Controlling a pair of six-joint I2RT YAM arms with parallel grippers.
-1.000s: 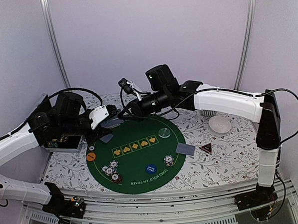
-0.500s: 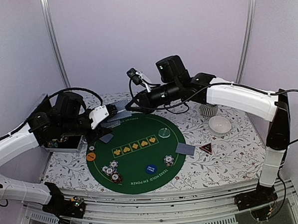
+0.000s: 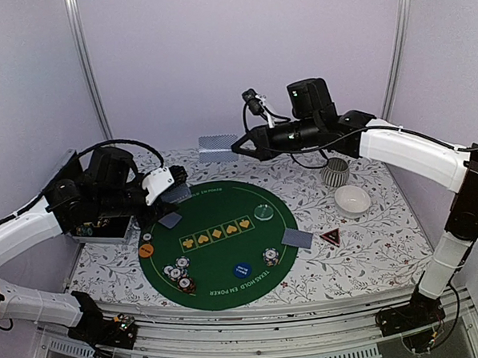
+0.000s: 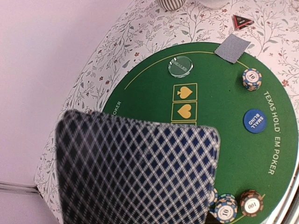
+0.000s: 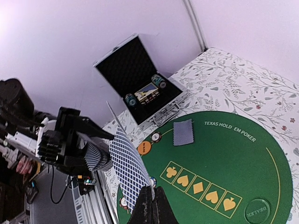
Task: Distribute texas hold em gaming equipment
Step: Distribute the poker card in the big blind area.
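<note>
**Right end effector [image 3: 239,149] pinches one card in the air**

Its slim black fingers are closed on the edge of a thin rectangular playing card [image 3: 219,148]. The card has a blue-and-white diamond-lattice back and hangs above the far side of the counter [image 3: 371,256], which has a white cloth with a leafy print. The left end effector [image 3: 165,184] clamps a deck [image 3: 178,195] of matching cards near the round green felt mat [image 3: 229,290]. On the felt lie a left card [image 3: 171,220], a right card [image 3: 297,238], a clear disc [image 3: 263,212], a glossy blue button [image 3: 242,269] and stacks of striped chips [image 3: 178,277]. A red-black triangle marker [image 3: 330,237] sits just off the right rim.
</note>
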